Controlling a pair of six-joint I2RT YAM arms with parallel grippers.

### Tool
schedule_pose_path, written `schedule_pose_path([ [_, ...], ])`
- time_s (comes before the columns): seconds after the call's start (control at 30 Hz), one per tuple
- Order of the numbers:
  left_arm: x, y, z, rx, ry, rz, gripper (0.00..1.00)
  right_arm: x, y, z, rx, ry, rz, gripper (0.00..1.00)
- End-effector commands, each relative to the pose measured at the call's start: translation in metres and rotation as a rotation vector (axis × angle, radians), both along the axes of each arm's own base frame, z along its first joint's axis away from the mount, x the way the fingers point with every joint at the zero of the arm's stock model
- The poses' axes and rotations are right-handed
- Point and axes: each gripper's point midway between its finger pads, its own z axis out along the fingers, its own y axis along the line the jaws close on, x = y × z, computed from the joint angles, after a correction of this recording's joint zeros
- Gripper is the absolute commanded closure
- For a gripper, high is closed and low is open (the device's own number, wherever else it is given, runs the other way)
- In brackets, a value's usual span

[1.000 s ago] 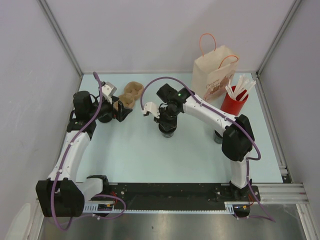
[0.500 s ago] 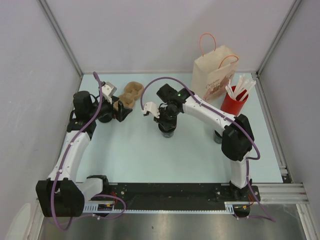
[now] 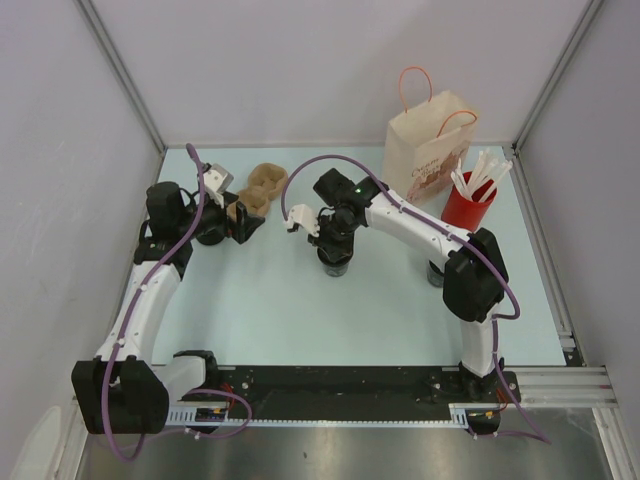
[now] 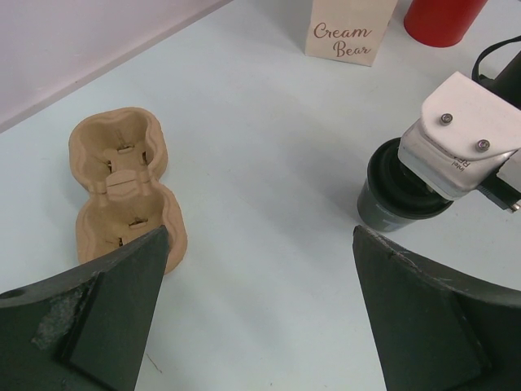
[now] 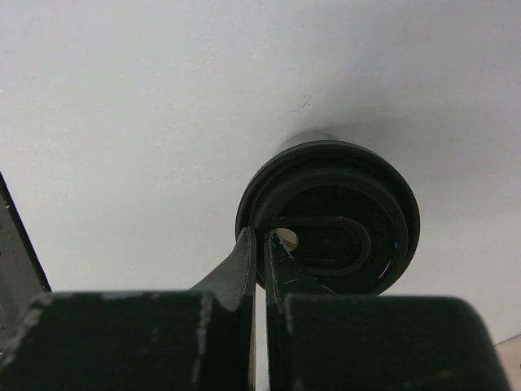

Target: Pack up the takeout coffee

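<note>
Standing well beyond the takeout coffee (image 4: 387, 199) — paper bag (image 4: 352, 32) lettered "Cream Bear".

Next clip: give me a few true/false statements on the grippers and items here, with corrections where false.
The left gripper is open and empty. True.
The right gripper is open above the takeout coffee. False: it is shut, tips at the lid's rim.
The cardboard cup carrier sits inside the paper bag. False: it lies on the table near the left gripper.
The takeout coffee stands upright on the table. True.
The red cup stands beside the paper bag. True.
</note>
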Motion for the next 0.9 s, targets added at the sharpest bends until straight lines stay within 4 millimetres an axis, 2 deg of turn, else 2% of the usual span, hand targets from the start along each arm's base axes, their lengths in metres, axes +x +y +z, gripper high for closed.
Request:
schedule_pose_path([
  [0.0, 0.001, -0.001, 0.008, -0.012, -0.04, -0.018, 0.01, 0.0, -0.005, -0.006, -0.022, 0.015, -0.002, 1.0],
  [0.13, 0.001, -0.002, 0.008, -0.011, -0.041, -0.02, 0.01, 0.0, -0.006, -0.005, -0.021, 0.017, -0.001, 0.98],
  [0.23, 0.001, -0.001, 0.008, -0.013, -0.042, -0.02, 0.01, 0.0, -0.005, 0.0, -0.013, 0.006, 0.004, 0.89],
  [0.27, 0.001, -0.001, 0.008, -0.013, -0.042, -0.02, 0.0, 0.001, -0.006, 0.001, -0.008, 0.004, 0.002, 0.82],
  [0.43, 0.001, -0.002, 0.007, -0.014, -0.037, -0.023, 0.01, 0.0, -0.004, 0.014, 0.022, -0.011, 0.005, 0.71],
  [0.57, 0.002, -0.001, 0.006, -0.014, -0.036, -0.02, 0.01, -0.002, -0.001, 0.022, 0.045, -0.021, 0.012, 0.69],
  [0.87, 0.001, -0.002, 0.006, -0.013, -0.038, -0.024, 0.01, -0.004, -0.003, 0.026, 0.042, -0.026, 0.021, 0.69],
])
